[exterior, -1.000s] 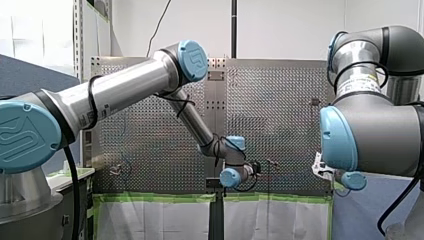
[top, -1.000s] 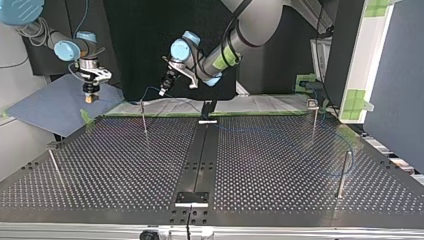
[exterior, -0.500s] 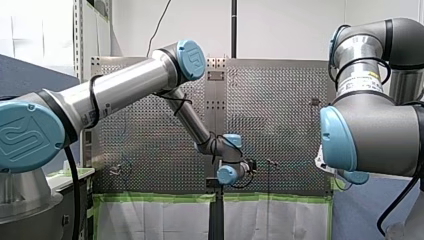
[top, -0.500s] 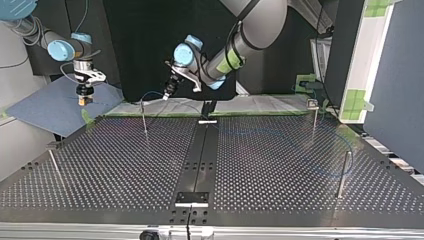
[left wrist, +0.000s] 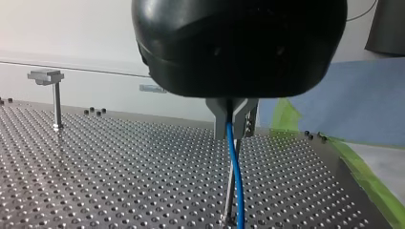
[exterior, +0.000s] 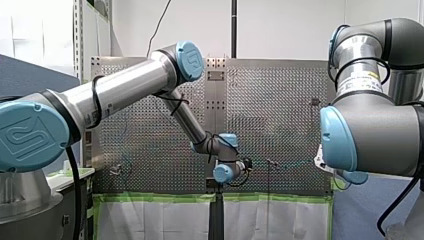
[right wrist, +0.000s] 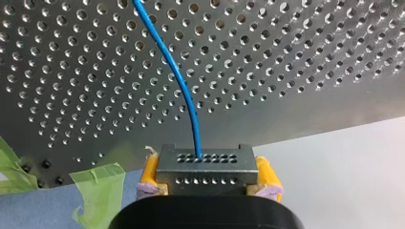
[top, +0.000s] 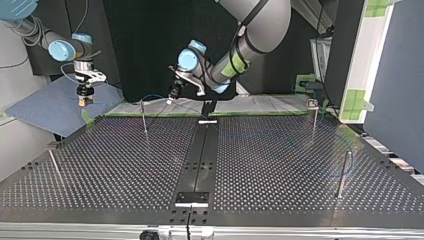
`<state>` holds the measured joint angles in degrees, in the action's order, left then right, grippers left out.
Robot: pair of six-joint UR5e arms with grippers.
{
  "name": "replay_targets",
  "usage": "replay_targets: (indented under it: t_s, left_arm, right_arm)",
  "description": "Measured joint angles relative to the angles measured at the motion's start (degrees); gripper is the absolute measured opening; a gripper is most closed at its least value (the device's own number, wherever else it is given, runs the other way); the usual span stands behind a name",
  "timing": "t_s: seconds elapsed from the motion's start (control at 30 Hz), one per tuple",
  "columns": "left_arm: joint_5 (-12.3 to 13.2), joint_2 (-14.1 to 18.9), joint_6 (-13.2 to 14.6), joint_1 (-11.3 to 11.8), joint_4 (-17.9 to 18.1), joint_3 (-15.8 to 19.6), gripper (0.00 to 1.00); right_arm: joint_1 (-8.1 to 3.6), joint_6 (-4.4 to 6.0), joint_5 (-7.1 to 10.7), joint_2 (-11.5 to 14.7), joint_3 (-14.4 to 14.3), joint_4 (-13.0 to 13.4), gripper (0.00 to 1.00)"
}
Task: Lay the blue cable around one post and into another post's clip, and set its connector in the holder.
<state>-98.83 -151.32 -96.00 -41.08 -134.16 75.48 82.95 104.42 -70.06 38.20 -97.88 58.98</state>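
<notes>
My left gripper is pinched narrow on the blue cable. The cable comes out from between the metal fingers and drops toward the perforated table, passing just in front of a thin post right under the gripper. A T-headed post stands well apart, off to one side of the gripper.

Top view: my left arm comes in from the top edge right of centre. Its gripper hangs at upper centre of the frame, above the far table edge and just right of the thin post. A clip-topped post is at upper right, and a plain post at mid right. The cable there is too faint to trace around them.

My right gripper is clamped on the connector, a grey block with rows of holes held between the yellow pads. The cable leaves the block's forward face and runs ahead over the table. Green tape is beside the gripper. In the top view this gripper is at upper left of the frame, off the table and over a blue-grey sheet.
</notes>
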Motion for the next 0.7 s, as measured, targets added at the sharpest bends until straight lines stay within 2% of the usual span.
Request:
replay_targets:
  t_s: [0.23, 0.37, 0.5, 0.7]
  left_arm:
    - [1.22, -0.01, 0.35, -0.16, -0.11, 0.00, 0.01]
    - [2.10, 0.01, 0.83, -0.76, -0.14, 0.00, 0.01]
    - [2.65, 0.11, 0.97, -1.10, -0.15, 0.00, 0.01]
    - [3.03, 1.04, 1.00, -1.20, -0.27, 0.07, 0.01]
  right_arm:
    - [0.13, -0.23, -0.58, 0.00, 0.00, -0.54, 0.00]
    - [0.14, -1.08, -0.48, 0.00, 0.00, -1.27, 0.00]
    - [0.11, -2.39, 0.75, 0.00, 0.00, -2.03, 0.00]
    - [-0.03, -2.97, 3.10, 0.05, -0.27, -2.16, 0.00]
